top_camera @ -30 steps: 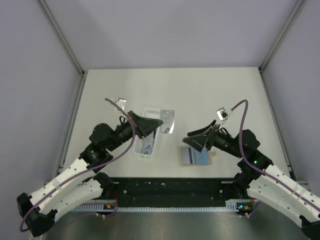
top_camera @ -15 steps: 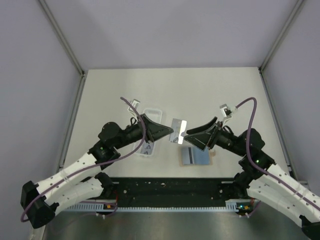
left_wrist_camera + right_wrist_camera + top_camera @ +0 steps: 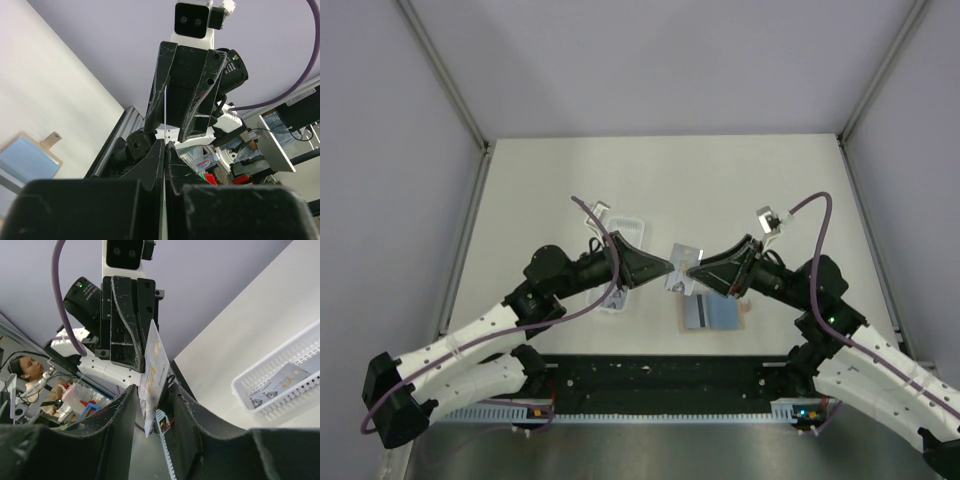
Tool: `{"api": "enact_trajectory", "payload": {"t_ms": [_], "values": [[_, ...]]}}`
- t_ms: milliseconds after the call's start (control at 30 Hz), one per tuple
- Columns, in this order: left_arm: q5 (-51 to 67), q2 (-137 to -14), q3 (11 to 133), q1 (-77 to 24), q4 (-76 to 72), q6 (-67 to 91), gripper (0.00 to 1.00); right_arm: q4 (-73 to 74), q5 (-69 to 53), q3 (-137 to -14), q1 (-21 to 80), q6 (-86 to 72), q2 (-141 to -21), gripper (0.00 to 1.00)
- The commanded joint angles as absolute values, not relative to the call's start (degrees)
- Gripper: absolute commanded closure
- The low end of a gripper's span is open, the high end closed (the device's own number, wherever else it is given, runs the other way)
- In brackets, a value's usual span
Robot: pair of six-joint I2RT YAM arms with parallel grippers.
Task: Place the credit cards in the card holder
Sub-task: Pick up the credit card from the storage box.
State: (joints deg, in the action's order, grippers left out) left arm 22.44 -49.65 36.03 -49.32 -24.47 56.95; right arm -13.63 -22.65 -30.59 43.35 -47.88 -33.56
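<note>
Overhead looks down; wrist cameras face each other closely, sharing card.

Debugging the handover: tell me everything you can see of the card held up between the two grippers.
The card is a thin, stiff-looking rectangle, pale and glossy, with small yellowish print on the face toward the right wrist view; the print is too small to read. It is held in mid-air, lying roughly flat. The left gripper is shut on one end. The right gripper has its jaws on either side of the other end, not closed on it; whether they touch it cannot be told.
</note>
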Motion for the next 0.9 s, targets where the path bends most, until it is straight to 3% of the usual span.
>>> {"api": "enact_trajectory", "payload": {"t_ms": [0, 367, 633, 733, 800, 867], "values": [[21.97, -49.83, 35.86, -49.83, -28.83, 56.60, 1.00, -18.28, -24.17, -32.52, 43.68, -48.95, -34.10, 0.66], [20.57, -49.83, 35.24, -50.10, -29.44, 56.51, 1.00, -19.51, -25.40, -32.08, 43.77, -49.83, -35.51, 0.70], [20.39, -50.36, 35.16, -50.10, -29.44, 56.51, 1.00, -19.86, -24.88, -31.82, 43.68, -49.83, -35.07, 0.92], [19.87, -50.19, 34.81, -50.10, -29.18, 56.16, 0.85, -18.64, -23.65, -31.90, 43.68, -49.66, -34.54, 1.00], [19.34, -49.92, 34.80, -50.10, -28.13, 55.55, 0.72, -17.85, -23.03, -31.99, 43.68, -49.31, -34.10, 1.00], [18.55, -49.40, 34.89, -50.10, -27.08, 54.94, 0.55, -16.71, -22.33, -32.17, 43.68, -48.96, -33.58, 1.00]]}}
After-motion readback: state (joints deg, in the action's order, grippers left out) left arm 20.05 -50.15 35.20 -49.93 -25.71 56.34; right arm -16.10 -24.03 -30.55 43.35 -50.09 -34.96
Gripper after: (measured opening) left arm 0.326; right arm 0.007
